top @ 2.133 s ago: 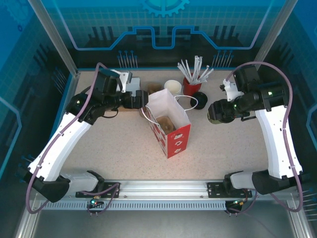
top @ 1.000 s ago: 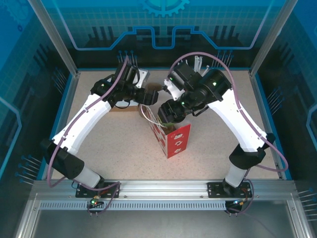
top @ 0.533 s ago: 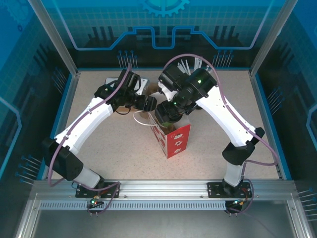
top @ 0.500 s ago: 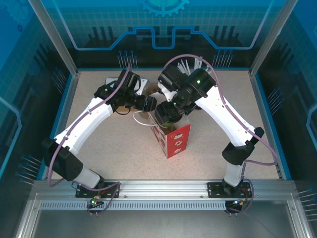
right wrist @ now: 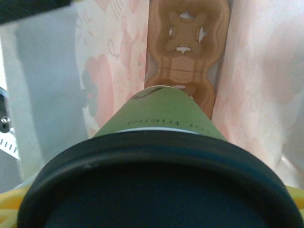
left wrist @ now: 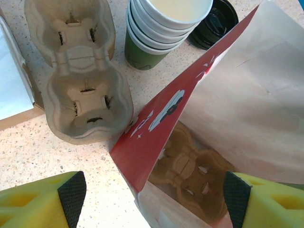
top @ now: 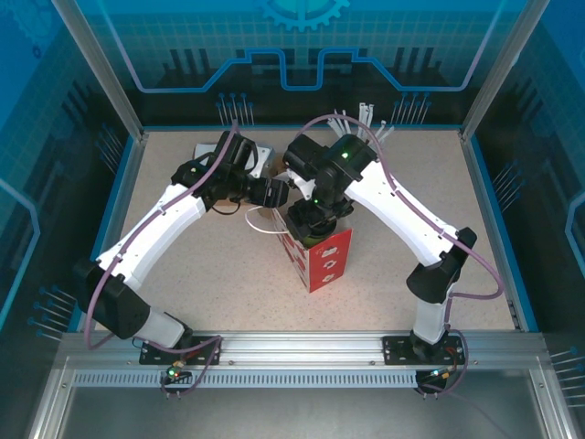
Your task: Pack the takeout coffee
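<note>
**Between the right fingers: the lidded coffee**

The right gripper (top: 309,219) clamps the takeout coffee (right wrist: 166,118), its black lid (right wrist: 156,185) nearest. Past it, a cardboard carrier (right wrist: 187,52) lies low in the paper bag (left wrist: 152,128). Left wrist view: the left gripper (left wrist: 153,197) gapes astride the bag's red edge, stacked cups (left wrist: 161,33) beyond.

Speckled beige table (top: 512,229) is carrying everything. Red-and-white paper bag (top: 322,261) is standing upright mid-table, mouth open. Behind it to the left, an empty moulded-pulp cup carrier (left wrist: 78,71) is lying flat on the surface, just beside the bag's red edge. Stack of white-rimmed green cups (left wrist: 159,35) is standing next to the carrier, and a black lid (left wrist: 216,21) is lying right beside the stack. Flat white-topped piece (left wrist: 12,80) is sitting against the carrier's other side.
</note>
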`<action>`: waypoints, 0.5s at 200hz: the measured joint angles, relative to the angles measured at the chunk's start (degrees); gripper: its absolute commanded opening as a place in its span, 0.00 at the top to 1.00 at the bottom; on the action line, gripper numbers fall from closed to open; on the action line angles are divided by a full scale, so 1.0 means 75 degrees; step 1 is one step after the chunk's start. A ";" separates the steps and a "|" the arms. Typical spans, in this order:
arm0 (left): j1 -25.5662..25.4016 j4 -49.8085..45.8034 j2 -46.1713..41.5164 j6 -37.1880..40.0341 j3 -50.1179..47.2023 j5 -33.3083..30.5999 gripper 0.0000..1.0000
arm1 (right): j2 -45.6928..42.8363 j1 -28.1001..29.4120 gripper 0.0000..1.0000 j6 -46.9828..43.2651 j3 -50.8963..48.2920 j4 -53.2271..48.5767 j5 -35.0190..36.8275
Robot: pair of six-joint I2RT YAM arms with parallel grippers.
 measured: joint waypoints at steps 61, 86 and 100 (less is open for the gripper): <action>0.0000 0.0000 -0.0006 0.0003 -0.0055 0.0178 0.21 | -0.0003 -0.0064 0.19 0.0006 -0.0589 0.0169 -0.0023; 0.0000 -0.0003 -0.0009 0.0000 -0.0055 0.0192 0.21 | -0.0003 -0.0099 0.19 0.0006 -0.0697 0.0224 -0.0003; 0.0000 -0.0003 -0.0020 0.0000 -0.0055 0.0204 0.21 | -0.0003 -0.0122 0.19 0.0006 -0.0766 0.0245 0.0044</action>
